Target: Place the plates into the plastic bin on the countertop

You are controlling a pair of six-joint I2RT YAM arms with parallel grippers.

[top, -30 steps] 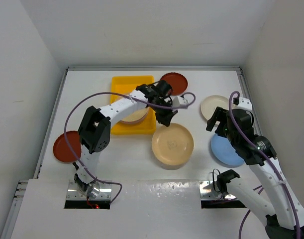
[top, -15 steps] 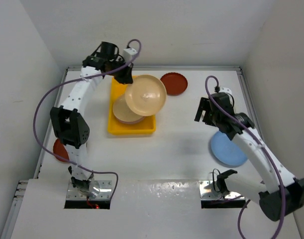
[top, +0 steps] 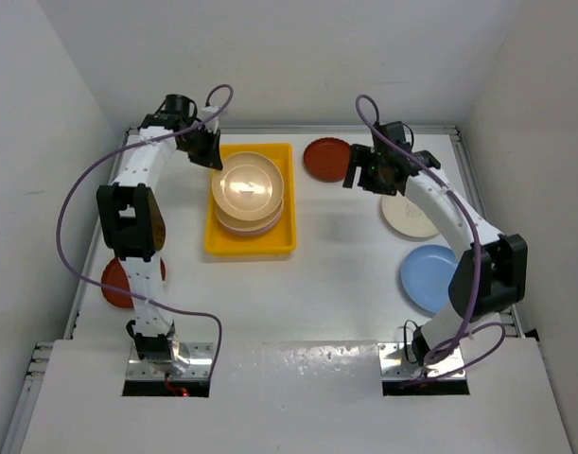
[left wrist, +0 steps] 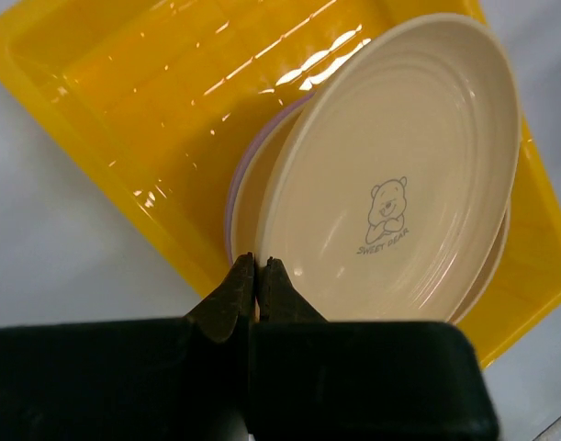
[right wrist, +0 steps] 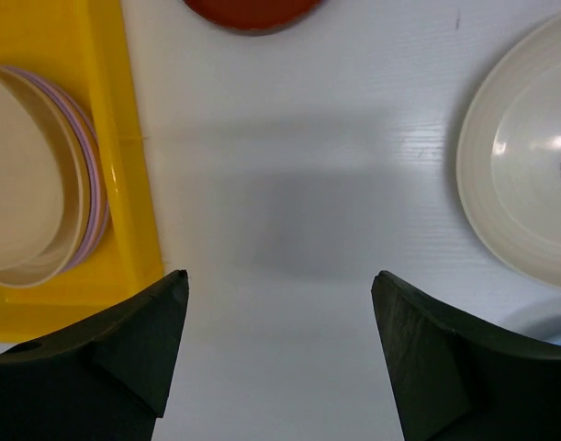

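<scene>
Tan plate was tilted above the stack in the yellow bin.
Left gripper was clenched on its rim; right gripper hung spread wide over the countertop, near the cream plate.

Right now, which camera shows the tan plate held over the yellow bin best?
Left wrist: the tan plate fills the frame, its bear print legible. Top external shows the plate whole but small and without that detail; right wrist catches only its edge at the frame's left.
</scene>
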